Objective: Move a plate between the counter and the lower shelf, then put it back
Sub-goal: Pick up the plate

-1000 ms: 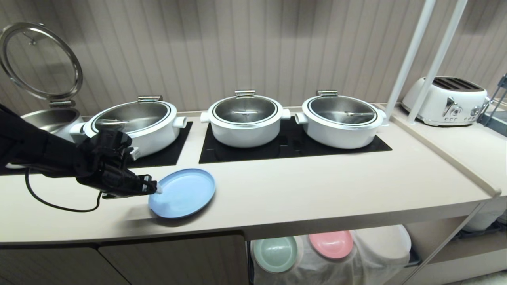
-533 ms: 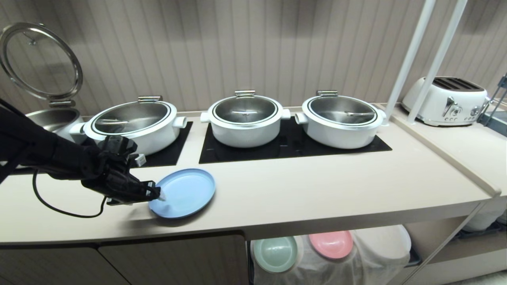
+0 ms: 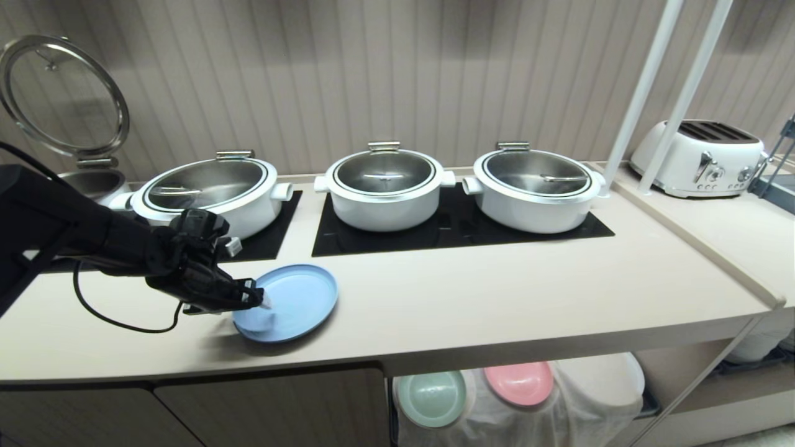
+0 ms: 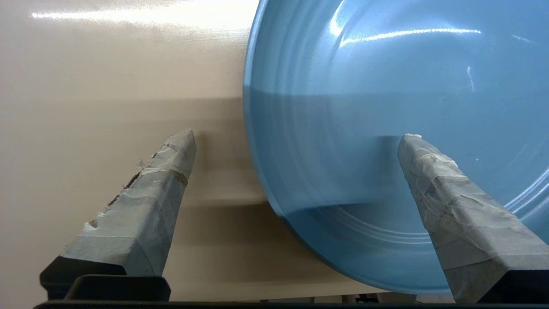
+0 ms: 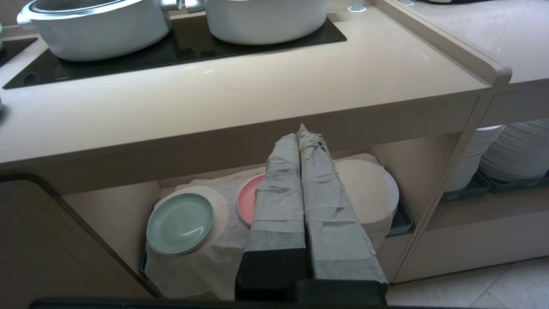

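Note:
The light-blue plate [image 3: 292, 304] lies flat on the beige counter [image 3: 497, 292], near its front edge. My left gripper [image 3: 264, 303] comes in low from the left and stands open astride the plate's left rim. In the left wrist view one taped finger [image 4: 446, 193] is over the plate [image 4: 386, 64] and the other finger [image 4: 158, 184] is over bare counter outside the rim. The left gripper [image 4: 299, 135] holds nothing. The lower shelf [image 5: 107, 210] opens under the counter. My right gripper [image 5: 301, 131] hangs shut and empty in front of it.
Three lidded white pots [image 3: 385, 189] sit on black cooktop panels behind the plate. A pot with its lid raised [image 3: 81, 180] stands far left. A white toaster [image 3: 699, 158] and two white poles [image 3: 664, 93] are at the right. A mint-green plate [image 3: 431, 397] and a pink plate [image 3: 518, 383] rest on the shelf's white cloth [image 5: 214, 257].
My left gripper has slid to the right, and its tips now reach over the plate's left rim. The plate has not moved. The jaws have stayed open.

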